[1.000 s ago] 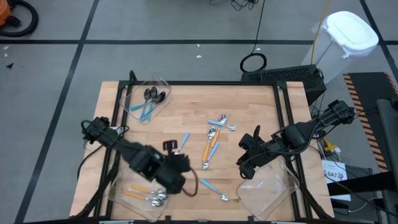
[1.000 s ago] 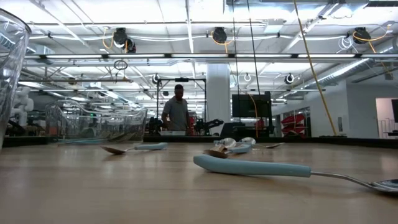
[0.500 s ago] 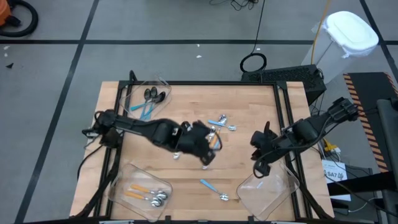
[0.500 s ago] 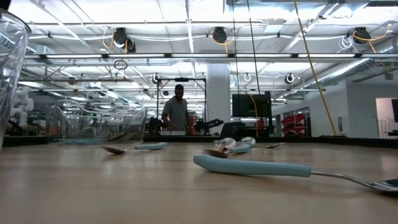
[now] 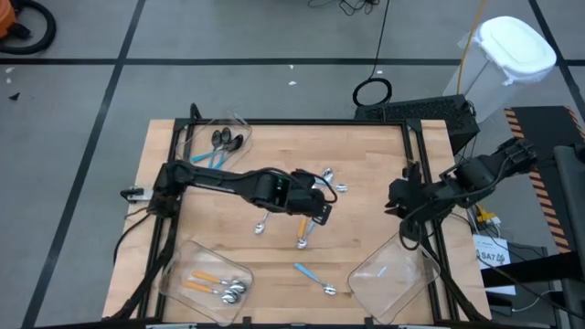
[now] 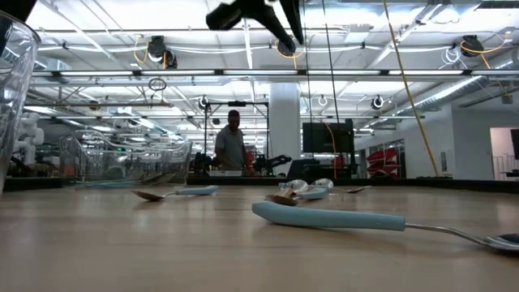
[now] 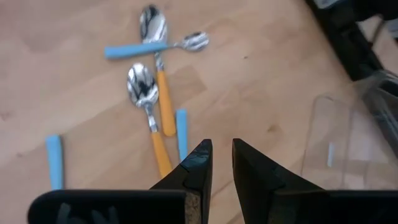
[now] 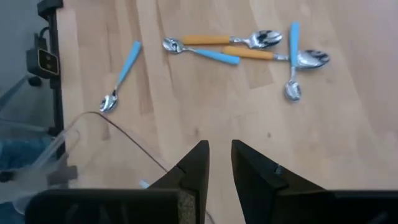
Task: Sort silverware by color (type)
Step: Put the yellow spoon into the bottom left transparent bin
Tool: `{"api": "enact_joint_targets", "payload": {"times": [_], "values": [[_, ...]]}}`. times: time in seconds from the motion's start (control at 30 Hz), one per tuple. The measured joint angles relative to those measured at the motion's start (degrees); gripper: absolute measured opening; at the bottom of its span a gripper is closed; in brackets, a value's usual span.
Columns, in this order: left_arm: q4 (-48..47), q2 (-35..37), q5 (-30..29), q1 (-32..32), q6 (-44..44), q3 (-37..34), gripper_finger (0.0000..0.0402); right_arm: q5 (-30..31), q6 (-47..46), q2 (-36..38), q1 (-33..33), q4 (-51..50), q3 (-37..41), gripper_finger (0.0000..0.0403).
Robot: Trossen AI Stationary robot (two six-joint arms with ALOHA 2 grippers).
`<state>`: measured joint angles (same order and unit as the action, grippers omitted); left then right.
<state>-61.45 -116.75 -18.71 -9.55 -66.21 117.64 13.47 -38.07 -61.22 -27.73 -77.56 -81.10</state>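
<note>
**Two robot arms above a desk of scattered spoons**

From above, the left arm hides part of the spoon cluster (image 5: pixel 315 187) at mid-desk; its left tool (image 7: pixel 216 163) hangs over them, fingers nearly together, grasping nothing. The right tool (image 8: pixel 215 163) sits by the desk's (image 5: pixel 366 155) right edge above a clear bin (image 5: pixel 393 283) (fingers likewise narrow and empty). The low view shows one blue-handled spoon (image 6: pixel 328 216) up close, its bowl cut off, and a person (image 6: pixel 232 148) in the workshop behind.
</note>
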Motion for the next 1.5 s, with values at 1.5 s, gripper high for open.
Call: {"api": "enact_joint_targets", "payload": {"times": [1.5], "values": [[-2.64,-12.60,6.71,7.12,-3.48,0.07,0.0214,15.04,-13.40,3.41,0.03,-4.58,0.00,0.0066]]}}
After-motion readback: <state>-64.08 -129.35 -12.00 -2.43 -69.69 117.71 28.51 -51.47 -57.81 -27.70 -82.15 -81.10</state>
